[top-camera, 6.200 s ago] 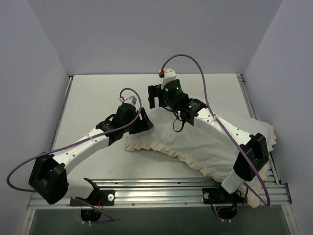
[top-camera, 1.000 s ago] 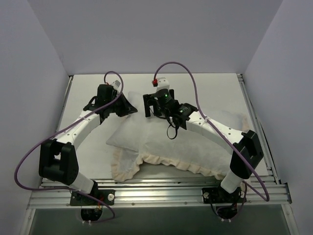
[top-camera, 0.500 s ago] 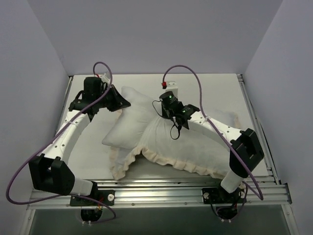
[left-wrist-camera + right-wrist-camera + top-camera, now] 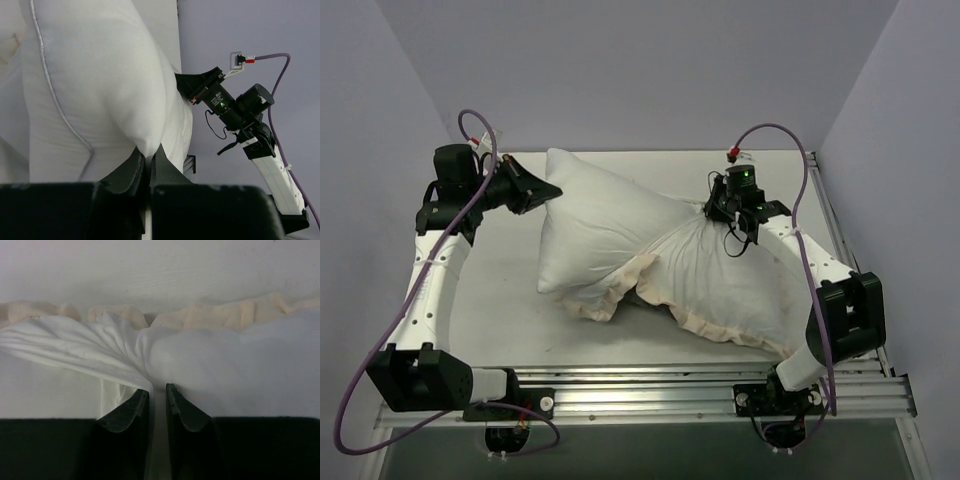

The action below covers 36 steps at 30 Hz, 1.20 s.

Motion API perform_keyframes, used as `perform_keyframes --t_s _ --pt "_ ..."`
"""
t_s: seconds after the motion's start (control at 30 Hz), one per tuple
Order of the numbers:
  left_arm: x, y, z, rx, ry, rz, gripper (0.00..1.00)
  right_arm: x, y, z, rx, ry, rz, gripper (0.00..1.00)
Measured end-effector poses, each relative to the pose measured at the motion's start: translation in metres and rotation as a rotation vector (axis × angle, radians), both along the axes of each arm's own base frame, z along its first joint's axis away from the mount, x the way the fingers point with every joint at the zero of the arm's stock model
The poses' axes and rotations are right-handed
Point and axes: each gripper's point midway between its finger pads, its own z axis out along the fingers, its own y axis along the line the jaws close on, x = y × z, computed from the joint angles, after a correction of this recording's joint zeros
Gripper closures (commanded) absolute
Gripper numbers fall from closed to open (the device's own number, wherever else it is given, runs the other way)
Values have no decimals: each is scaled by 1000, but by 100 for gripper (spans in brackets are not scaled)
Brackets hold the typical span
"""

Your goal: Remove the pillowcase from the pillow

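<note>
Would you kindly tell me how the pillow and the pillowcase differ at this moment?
The pillow is plump and plain white; the pillowcase lies flatter, edged with a cream ruffle. The pillow lies left, its corner pinched by the left hand; the pillowcase lies right, bunched in the right hand. Both are white fabric.

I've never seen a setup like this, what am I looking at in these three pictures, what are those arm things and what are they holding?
Those are a robot's left arm and right arm, bolted at the near edge of a table. The wide picture looks down from above and behind them; the other two come from a camera on each wrist. The left pincer is shut on a corner of the white pillow. The right pincer is shut on bunched fabric of the ruffled pillowcase, which the pillow is partly out of.
</note>
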Motion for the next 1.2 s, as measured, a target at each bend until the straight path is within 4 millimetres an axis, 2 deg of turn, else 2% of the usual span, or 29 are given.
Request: perform_keyframes --t_s 0.03,0.1,0.13,0.17,0.2,0.3,0.4,0.47,0.57,0.67,0.83,0.93,1.1,1.2 --pt "1 0 0 6 -3 7 98 -2 2 2 -10 0 12 69" --pt "4 -2 0 30 -14 25 98 -5 8 7 -54 -5 30 54" --pt "5 -4 2 45 -26 36 98 -8 15 11 -80 -10 44 41" --pt "6 -8 4 62 -40 41 98 -11 21 16 -100 -17 50 36" --pt "7 -12 7 79 -57 49 98 -16 30 24 -131 -35 57 26" --pt "9 -26 25 122 -124 67 98 -38 65 57 -162 -103 96 20" --pt "15 -39 46 162 -190 96 98 -68 107 104 -153 -205 135 17" --pt "24 -40 55 200 -222 141 98 -90 129 132 -115 -265 153 15" --pt "41 -42 64 246 -256 203 98 -130 154 151 -61 -300 195 15" --pt "56 -39 61 288 -256 264 98 -157 171 154 -36 -305 223 15" --pt "73 -28 44 358 -230 344 98 -186 194 140 -19 -280 265 17" --pt "75 -25 41 376 -224 365 98 -189 205 125 -26 -258 272 20" --pt "75 -25 41 393 -230 377 98 -182 225 92 -69 -224 278 23" --pt "76 -23 40 406 -232 382 98 -179 236 73 -102 -202 293 37"
